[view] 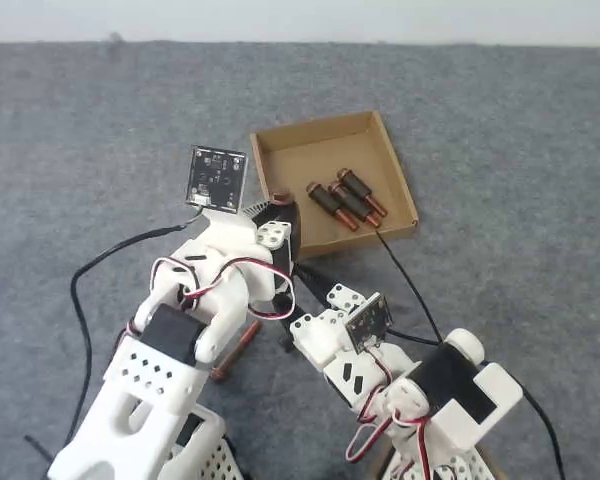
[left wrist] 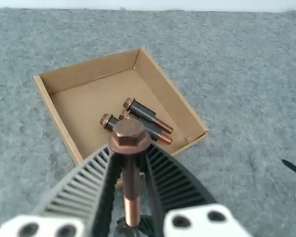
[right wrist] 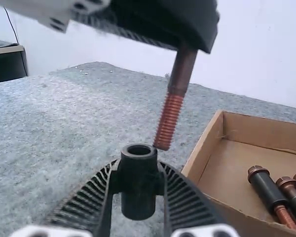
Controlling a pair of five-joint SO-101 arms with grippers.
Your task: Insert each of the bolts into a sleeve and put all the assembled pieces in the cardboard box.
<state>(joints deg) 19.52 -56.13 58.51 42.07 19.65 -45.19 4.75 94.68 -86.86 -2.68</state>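
Left end effector (left wrist: 129, 149) is clamped on a bolt (left wrist: 131, 197), gripped just under the hex head, threads pointing down. It hangs near the box's near corner.

A loose bolt (view: 237, 350) lies on the tabletop (view: 500, 120) under the left arm, bare, no sleeve on it.

Right end effector (right wrist: 138, 175) is clamped on a sleeve (right wrist: 138, 202), upright, bore facing up. The held bolt's tip sits just above the sleeve's rim, a bit off to one side of the bore. Not entered yet.

Box (view: 310, 160) is to the right and holds 3 assembled pieces (view: 342, 203), side by side in its near-right part.

Status as I read it: 3 done and boxed. Number 4 is mid-mating: it needs lining up, pushing in, then dropping in the box. The loose bolt makes at least 1 more cycle after that. Roughly past halfway.

Writing: nothing readable. The box is plain cardboard, and I can't make out any marks on the bolts, sleeve or arms.
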